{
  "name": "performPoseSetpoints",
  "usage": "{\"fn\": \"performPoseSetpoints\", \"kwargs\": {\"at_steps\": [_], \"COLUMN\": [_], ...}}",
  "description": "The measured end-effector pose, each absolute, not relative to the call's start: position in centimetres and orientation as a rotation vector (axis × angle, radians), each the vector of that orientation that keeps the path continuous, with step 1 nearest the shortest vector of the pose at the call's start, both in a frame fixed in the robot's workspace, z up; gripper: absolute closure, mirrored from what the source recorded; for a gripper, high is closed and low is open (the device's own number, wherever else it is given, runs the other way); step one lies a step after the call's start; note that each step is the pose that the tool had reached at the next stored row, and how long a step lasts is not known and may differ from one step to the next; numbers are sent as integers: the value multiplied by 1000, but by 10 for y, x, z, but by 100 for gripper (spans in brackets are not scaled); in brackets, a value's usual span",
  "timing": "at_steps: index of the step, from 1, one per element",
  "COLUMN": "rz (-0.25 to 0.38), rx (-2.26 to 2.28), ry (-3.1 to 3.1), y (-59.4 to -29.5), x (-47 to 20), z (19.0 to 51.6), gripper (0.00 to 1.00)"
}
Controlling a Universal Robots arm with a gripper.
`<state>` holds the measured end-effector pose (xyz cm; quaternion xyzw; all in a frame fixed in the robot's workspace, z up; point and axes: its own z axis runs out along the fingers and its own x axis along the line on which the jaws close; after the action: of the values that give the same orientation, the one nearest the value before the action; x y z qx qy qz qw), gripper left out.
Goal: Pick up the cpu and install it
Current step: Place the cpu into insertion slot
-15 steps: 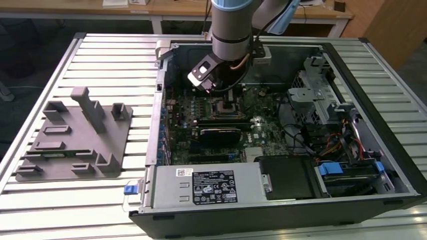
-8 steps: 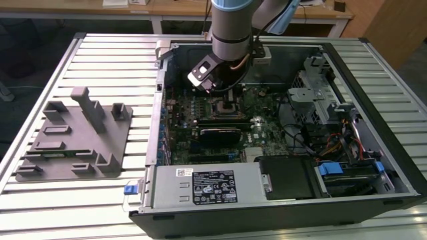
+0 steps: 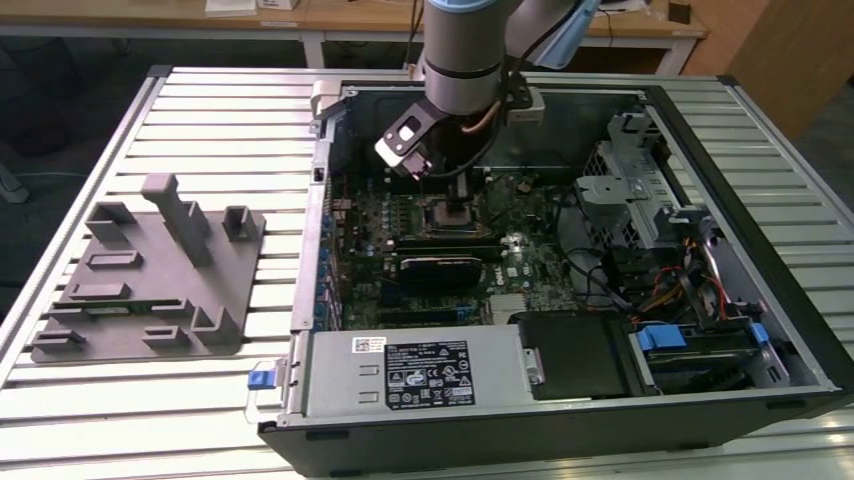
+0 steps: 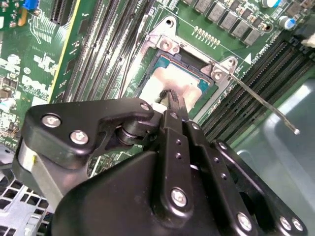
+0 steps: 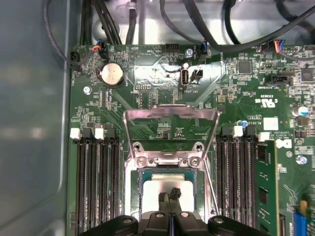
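**Silver cpu (image 5: 152,196) in its socket, end effector (image 5: 170,193) closed up over it**

Your end effector's two black fingers (image 5: 163,197) are drawn together with barely a slit between them. Their tips sit over the middle of the cpu's shiny top. In both wrist views you cannot tell whether they touch it or hang just clear.

The cpu lies flat inside the socket on the green board (image 5: 231,105), its pale rim square with the socket's edges. The socket's metal hold-down frame (image 5: 170,113) stands swung up, away from the cpu. The thin latch rod (image 4: 261,104) sticks out free to one side. Rows of black memory slots (image 5: 96,182) flank the socket on both sides, and a round coin battery (image 5: 110,74) sits beyond the raised frame.

In the exterior view your arm (image 3: 461,50) reaches down into the open computer case (image 3: 534,440). The case fills the middle of the bench (image 3: 214,100) and runs toward its edge on the exterior view's right. The grey tray (image 3: 147,290) lies well apart from the case, near the bench edge on the exterior view's left, with upright grey blocks on it.
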<state>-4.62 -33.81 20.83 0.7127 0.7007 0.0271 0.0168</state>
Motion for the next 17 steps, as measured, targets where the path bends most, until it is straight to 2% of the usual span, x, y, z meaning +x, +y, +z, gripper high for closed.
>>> {"fn": "performPoseSetpoints", "kwargs": {"at_steps": [17], "rz": [85], "rx": [2215], "ry": [2178], "y": [-338], "x": [-46], "z": [255], "gripper": [89]}}
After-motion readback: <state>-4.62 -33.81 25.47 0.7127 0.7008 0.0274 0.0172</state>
